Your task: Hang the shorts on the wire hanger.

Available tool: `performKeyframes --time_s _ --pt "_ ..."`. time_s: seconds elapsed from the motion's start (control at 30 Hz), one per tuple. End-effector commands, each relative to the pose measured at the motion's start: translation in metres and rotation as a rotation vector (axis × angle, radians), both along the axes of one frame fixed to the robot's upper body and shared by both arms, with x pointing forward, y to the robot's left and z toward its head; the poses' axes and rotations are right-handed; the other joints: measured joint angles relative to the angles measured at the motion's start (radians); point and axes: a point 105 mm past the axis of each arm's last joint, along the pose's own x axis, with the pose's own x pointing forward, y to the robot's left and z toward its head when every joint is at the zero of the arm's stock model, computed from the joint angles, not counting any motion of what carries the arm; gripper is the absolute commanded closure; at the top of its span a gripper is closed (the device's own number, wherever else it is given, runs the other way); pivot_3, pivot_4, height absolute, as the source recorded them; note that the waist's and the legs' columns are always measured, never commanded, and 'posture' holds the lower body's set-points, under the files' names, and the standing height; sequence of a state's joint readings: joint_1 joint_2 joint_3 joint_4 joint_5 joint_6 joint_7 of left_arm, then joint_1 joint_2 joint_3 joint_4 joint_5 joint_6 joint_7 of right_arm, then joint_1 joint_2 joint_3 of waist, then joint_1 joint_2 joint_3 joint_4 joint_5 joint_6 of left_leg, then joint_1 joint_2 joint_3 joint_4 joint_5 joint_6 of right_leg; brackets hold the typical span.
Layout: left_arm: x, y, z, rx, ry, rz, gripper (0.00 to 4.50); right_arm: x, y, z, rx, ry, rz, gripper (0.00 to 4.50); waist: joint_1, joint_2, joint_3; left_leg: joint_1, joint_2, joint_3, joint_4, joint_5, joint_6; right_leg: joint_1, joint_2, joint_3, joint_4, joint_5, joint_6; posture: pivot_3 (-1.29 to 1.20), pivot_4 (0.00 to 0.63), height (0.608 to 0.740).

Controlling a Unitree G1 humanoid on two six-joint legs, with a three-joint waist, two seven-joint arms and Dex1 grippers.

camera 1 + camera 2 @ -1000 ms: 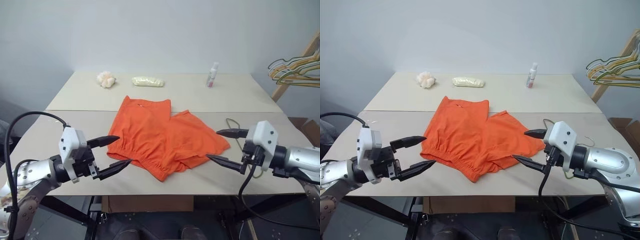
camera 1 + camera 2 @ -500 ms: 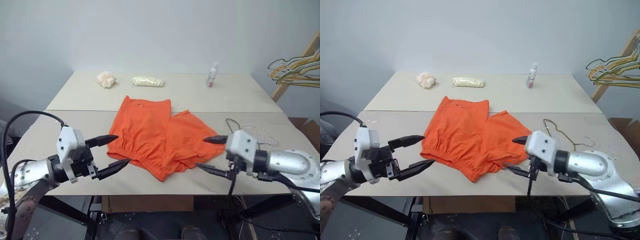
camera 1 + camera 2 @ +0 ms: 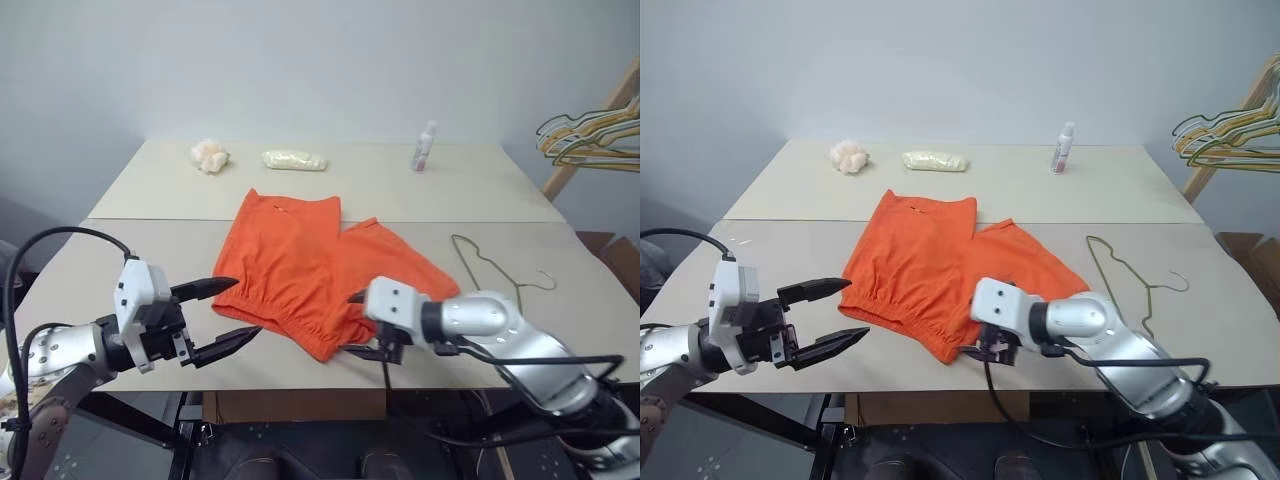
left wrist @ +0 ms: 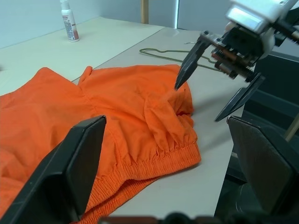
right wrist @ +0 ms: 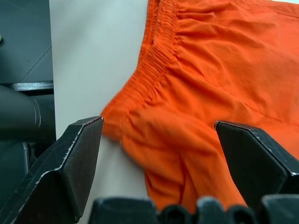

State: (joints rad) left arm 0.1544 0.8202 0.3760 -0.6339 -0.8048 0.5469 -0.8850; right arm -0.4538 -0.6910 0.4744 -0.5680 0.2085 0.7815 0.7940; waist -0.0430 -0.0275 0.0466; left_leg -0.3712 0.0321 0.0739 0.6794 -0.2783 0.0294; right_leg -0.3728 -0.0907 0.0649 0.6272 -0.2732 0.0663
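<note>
The orange shorts lie flat on the table's near half, with the gathered waistband toward the front edge. The wire hanger lies flat on the table to their right. My right gripper is open at the front corner of the waistband. In the right wrist view its two fingers straddle that corner of the shorts without closing on it. My left gripper hovers open just left of the waistband, holding nothing. The left wrist view shows the right gripper above the shorts.
At the table's far side stand a white spray bottle, a pale yellow packet and a cream fluffy lump. A bunch of coloured hangers hangs on a wooden rack at the far right. The front edge is close under both grippers.
My right gripper swung left and down, from beside the wire hanger to the shorts' front waistband corner, uncovering the hanger. The left gripper stayed where it was. Both stayed open.
</note>
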Motion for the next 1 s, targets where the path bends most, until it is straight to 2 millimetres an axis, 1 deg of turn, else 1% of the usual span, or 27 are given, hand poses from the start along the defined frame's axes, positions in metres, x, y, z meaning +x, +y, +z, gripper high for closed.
performKeyframes --time_s 0.03,0.1,0.2,0.23,0.3,0.37,0.43,0.47,0.53,0.67,0.7,0.77,0.9,0.97,1.0 --pt "-0.001 0.000 0.008 0.010 -0.035 -0.004 0.00 0.006 0.015 -0.010 -0.055 0.010 -0.011 0.05 0.000 0.000 0.000 0.000 0.000 0.000 0.000 0.000 0.000 0.000 0.000 0.000 0.000 0.000 0.000 -0.03 0.046 0.740" --pt "-0.001 -0.001 0.008 0.010 -0.034 -0.006 0.00 0.008 0.023 -0.019 -0.085 0.024 -0.020 0.05 0.000 0.000 0.000 0.000 0.000 0.000 0.000 0.000 0.000 -0.001 0.000 0.000 0.001 0.000 0.000 -0.03 0.045 0.740" --pt "0.000 0.000 0.008 0.010 -0.036 -0.004 0.00 0.013 0.029 -0.033 -0.151 0.033 -0.030 0.05 0.001 0.000 0.000 -0.001 0.000 0.000 0.000 0.000 0.000 -0.002 0.000 0.000 0.001 0.000 -0.001 -0.03 0.043 0.740" --pt "0.000 0.000 0.008 0.009 -0.037 -0.004 0.00 0.015 0.030 -0.038 -0.174 0.028 -0.029 0.21 0.000 0.000 0.000 -0.001 0.000 0.000 0.000 0.000 -0.001 -0.002 0.000 0.000 0.001 0.000 -0.001 -0.03 0.043 0.740" --pt "0.001 0.000 0.007 0.008 -0.038 -0.004 0.00 0.018 0.030 -0.043 -0.199 0.018 -0.032 0.68 0.001 0.000 0.000 -0.003 0.000 0.001 0.000 0.001 -0.001 -0.006 -0.001 0.000 0.002 0.000 -0.001 -0.03 0.039 0.740" --pt "0.001 0.000 0.007 0.007 -0.040 -0.004 0.00 0.019 0.029 -0.045 -0.210 0.015 -0.031 1.26 0.000 0.000 0.000 -0.007 -0.001 0.001 0.000 0.001 -0.002 -0.012 -0.001 0.000 0.003 0.000 -0.001 -0.03 0.035 0.740" --pt "0.001 -0.001 0.006 0.005 -0.042 -0.004 0.00 0.020 0.028 -0.047 -0.217 0.012 -0.032 1.97 0.000 0.000 0.000 -0.012 -0.001 0.000 0.000 0.003 -0.004 -0.015 0.000 0.000 0.005 0.000 -0.001 -0.04 0.031 0.740" --pt "0.001 -0.001 0.006 0.005 -0.043 -0.004 0.00 0.020 0.027 -0.047 -0.221 0.012 -0.032 2.23 0.000 0.000 0.000 -0.013 -0.001 0.000 0.000 0.003 -0.005 -0.015 0.000 0.000 0.005 0.000 -0.001 -0.04 0.031 0.740" --pt "0.002 -0.002 0.006 0.004 -0.045 -0.005 0.00 0.021 0.022 -0.047 -0.231 0.010 -0.027 2.91 -0.001 0.000 0.000 -0.014 0.000 0.000 0.000 0.003 -0.005 -0.016 0.000 0.000 0.005 0.000 -0.001 -0.04 0.028 0.740" --pt "0.004 -0.002 0.006 0.004 -0.050 -0.004 0.00 0.026 0.001 -0.040 -0.270 -0.031 0.023 4.17 0.003 0.000 0.000 -0.014 -0.001 0.000 0.000 0.003 -0.005 -0.015 0.000 -0.001 0.004 0.000 -0.001 -0.04 0.027 0.740" --pt "0.005 -0.002 0.006 0.004 -0.051 -0.005 0.00 0.029 -0.008 -0.034 -0.270 -0.074 0.074 4.40 0.004 0.000 0.000 -0.014 -0.001 0.000 0.000 0.003 -0.005 -0.014 0.000 -0.002 0.004 0.000 -0.001 -0.04 0.027 0.740" --pt "0.005 -0.002 0.007 0.004 -0.053 -0.006 0.00 0.032 -0.019 -0.025 -0.268 -0.131 0.144 4.46 0.002 0.000 0.000 -0.014 -0.001 0.000 0.000 0.003 -0.005 -0.014 0.000 -0.002 0.003 0.000 -0.001 -0.04 0.025 0.740" --pt "0.006 -0.005 0.006 0.001 -0.054 -0.014 0.00 0.060 -0.063 -0.003 -0.398 -0.386 0.315 4.46 -0.006 0.000 0.000 -0.014 -0.001 0.001 0.000 0.003 -0.005 -0.014 0.000 -0.002 0.003 0.000 -0.001 -0.05 0.021 0.740" --pt "0.007 -0.006 0.005 0.000 -0.054 -0.017 0.00 0.069 -0.075 0.002 -0.442 -0.485 0.389 4.46 -0.014 0.000 0.000 -0.013 -0.001 0.004 0.000 0.003 -0.005 -0.014 0.000 -0.001 0.004 0.000 -0.001 -0.06 0.020 0.740" --pt "0.008 -0.006 0.005 -0.001 -0.055 -0.019 0.00 0.080 -0.085 0.003 -0.492 -0.525 0.392 4.46 -0.019 0.000 0.000 -0.013 -0.001 0.005 0.000 0.003 -0.005 -0.014 0.001 -0.001 0.003 0.000 -0.001 -0.06 0.020 0.740"
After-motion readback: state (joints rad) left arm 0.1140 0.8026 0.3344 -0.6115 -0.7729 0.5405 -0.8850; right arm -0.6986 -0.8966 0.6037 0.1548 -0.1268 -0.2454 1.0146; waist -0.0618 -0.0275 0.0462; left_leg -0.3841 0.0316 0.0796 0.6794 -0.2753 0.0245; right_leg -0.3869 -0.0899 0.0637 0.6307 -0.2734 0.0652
